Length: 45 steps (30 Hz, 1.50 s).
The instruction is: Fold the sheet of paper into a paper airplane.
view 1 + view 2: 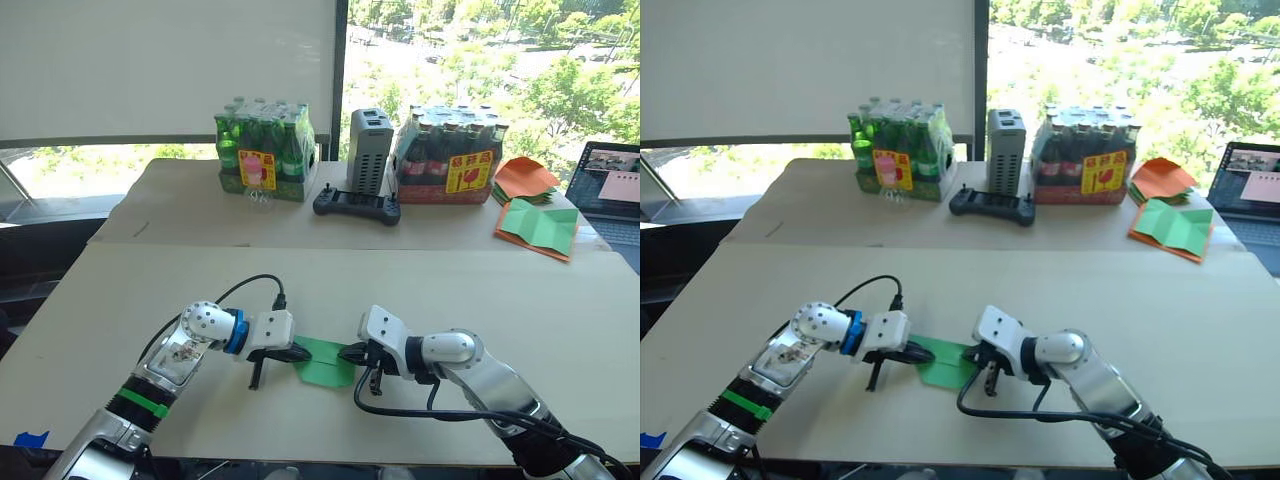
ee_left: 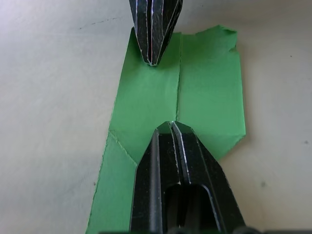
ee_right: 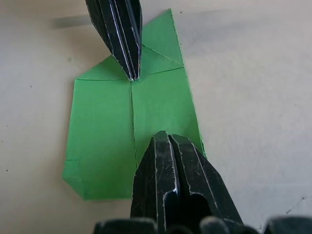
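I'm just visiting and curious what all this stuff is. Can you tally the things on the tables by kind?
Folded green sheet of paper between the grippers: 1
Shrink-wrapped bottle packs: 2 (green bottles, dark bottles)
Grey box: 1
Black controller: 1
Orange and green paper piles: 2
Laptop: 1
Total: 8

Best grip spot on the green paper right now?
The paper lies flat on the table, the left shut tool pressing on its centre crease and the right one just beside the crease. Probably slide a finger under the free long edge from the side; that edge looks slightly lifted near the ragged end.
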Tool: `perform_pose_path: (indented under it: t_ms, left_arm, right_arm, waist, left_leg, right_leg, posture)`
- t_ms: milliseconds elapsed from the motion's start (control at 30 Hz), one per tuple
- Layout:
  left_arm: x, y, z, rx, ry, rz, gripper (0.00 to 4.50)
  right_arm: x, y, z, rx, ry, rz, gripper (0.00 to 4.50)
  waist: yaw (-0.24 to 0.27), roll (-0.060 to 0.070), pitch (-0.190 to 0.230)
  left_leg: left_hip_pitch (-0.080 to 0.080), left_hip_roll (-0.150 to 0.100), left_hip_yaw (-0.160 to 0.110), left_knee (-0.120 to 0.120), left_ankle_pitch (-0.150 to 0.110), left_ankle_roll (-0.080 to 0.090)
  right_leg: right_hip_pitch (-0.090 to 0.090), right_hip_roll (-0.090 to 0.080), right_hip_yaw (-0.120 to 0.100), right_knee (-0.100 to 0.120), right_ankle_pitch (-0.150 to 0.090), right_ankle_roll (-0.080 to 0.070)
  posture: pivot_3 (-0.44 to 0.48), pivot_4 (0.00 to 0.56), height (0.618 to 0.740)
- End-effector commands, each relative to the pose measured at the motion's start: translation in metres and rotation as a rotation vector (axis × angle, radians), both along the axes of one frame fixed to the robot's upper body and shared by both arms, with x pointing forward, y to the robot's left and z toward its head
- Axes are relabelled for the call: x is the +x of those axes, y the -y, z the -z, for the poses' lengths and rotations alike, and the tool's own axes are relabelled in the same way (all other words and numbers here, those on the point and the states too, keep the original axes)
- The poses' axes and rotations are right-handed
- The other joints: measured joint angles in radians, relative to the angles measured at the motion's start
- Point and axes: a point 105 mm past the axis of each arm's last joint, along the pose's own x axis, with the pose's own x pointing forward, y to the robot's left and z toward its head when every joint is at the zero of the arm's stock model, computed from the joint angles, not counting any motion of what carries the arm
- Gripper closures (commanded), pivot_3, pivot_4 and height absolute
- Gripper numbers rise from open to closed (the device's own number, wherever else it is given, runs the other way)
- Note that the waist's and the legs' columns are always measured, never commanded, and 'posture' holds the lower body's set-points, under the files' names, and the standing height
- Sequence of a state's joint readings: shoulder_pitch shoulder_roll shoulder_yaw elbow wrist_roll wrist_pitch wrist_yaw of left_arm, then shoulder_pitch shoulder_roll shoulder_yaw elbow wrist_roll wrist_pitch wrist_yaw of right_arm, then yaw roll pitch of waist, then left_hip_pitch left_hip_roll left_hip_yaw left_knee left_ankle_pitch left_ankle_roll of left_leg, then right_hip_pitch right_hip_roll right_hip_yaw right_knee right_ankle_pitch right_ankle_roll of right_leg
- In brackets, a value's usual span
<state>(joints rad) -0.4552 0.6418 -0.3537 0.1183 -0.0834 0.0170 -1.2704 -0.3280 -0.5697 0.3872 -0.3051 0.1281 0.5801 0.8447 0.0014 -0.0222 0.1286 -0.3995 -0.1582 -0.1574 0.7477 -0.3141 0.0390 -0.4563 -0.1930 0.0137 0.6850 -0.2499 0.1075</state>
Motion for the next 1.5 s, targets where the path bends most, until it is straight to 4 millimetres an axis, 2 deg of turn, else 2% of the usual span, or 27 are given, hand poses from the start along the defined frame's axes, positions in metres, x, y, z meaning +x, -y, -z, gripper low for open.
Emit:
perform_pose_path:
  t_ms: [33,400,700,833,1033,1167,1267,1400,1500]
  left_arm:
    - [-0.005,-0.030,0.027,0.120,-0.086,-0.074,4.50]
    - [-0.007,-0.061,0.025,0.159,-0.081,-0.135,4.50]
    - [-0.005,-0.061,0.006,0.077,-0.052,-0.189,4.50]
    - [-0.009,-0.061,-0.018,-0.025,-0.056,-0.250,4.50]
    - [-0.026,-0.066,-0.049,-0.183,-0.114,-0.360,4.50]
    - [-0.036,-0.065,-0.060,-0.322,-0.181,-0.435,4.50]
    - [-0.040,-0.063,-0.063,-0.388,-0.212,-0.475,4.50]
    - [-0.046,-0.059,-0.060,-0.403,-0.234,-0.489,3.32]
    - [-0.048,-0.057,-0.060,-0.407,-0.244,-0.489,2.36]
  right_arm:
    - [-0.002,0.003,0.010,-0.034,-0.037,0.015,4.48]
    - [-0.001,0.001,0.010,-0.035,-0.036,0.005,4.48]
    - [-0.002,-0.004,0.005,-0.021,-0.019,-0.013,4.48]
    - [-0.003,-0.010,-0.009,0.026,0.023,-0.034,4.48]
    - [-0.012,-0.016,-0.050,0.164,0.071,-0.040,4.48]
    - [-0.013,-0.014,-0.074,0.259,0.064,0.002,3.24]
    - [-0.012,-0.010,-0.074,0.253,0.051,0.018,2.16]
    - [-0.005,-0.003,-0.055,0.182,0.036,0.035,0.81]
    - [-0.001,0.000,-0.044,0.158,0.014,0.039,0.80]
  waist:
    - [-0.002,0.000,0.000]
    - [-0.014,0.002,-0.001]
    - [-0.017,0.002,-0.001]
    - [-0.019,0.003,-0.001]
    - [-0.014,0.003,0.004]
    - [-0.010,0.003,0.004]
    - [-0.006,0.003,0.004]
    - [-0.002,0.003,0.004]
    - [0.000,0.003,0.004]
  left_leg:
    - [0.000,0.000,0.000,0.000,0.000,0.000]
    - [0.001,0.000,0.000,-0.001,0.000,0.000]
    - [0.001,0.001,0.000,-0.002,0.000,0.000]
    - [-0.001,0.001,0.000,-0.002,0.000,0.000]
    - [-0.009,0.000,0.000,-0.001,0.001,-0.001]
    - [-0.008,0.000,-0.001,-0.001,0.001,-0.001]
    - [-0.008,0.000,-0.001,-0.001,0.001,-0.001]
    - [-0.007,0.000,0.000,-0.001,0.001,-0.001]
    - [-0.007,0.000,0.000,-0.001,0.001,-0.001]
  right_leg:
    - [0.000,0.000,0.000,0.000,0.000,0.000]
    - [0.000,0.001,0.000,0.001,0.000,0.000]
    - [-0.001,0.001,0.000,0.001,0.000,0.000]
    - [-0.003,0.002,0.001,0.002,0.000,0.000]
    - [-0.010,0.001,0.001,0.003,0.000,0.000]
    - [-0.009,0.001,0.000,0.001,0.000,-0.001]
    - [-0.009,0.001,0.000,0.001,0.000,-0.001]
    - [-0.008,0.001,0.000,0.001,0.000,-0.001]
    - [-0.008,0.000,0.001,0.001,0.000,-0.001]
  posture:
    - [0.000,0.150,0.675]
    - [0.000,0.150,0.675]
    - [0.000,0.150,0.675]
    - [0.000,0.150,0.675]
    - [0.000,0.150,0.675]
    - [0.000,0.150,0.675]
    - [0.000,0.150,0.675]
    - [0.000,0.150,0.675]
    - [0.000,0.150,0.675]
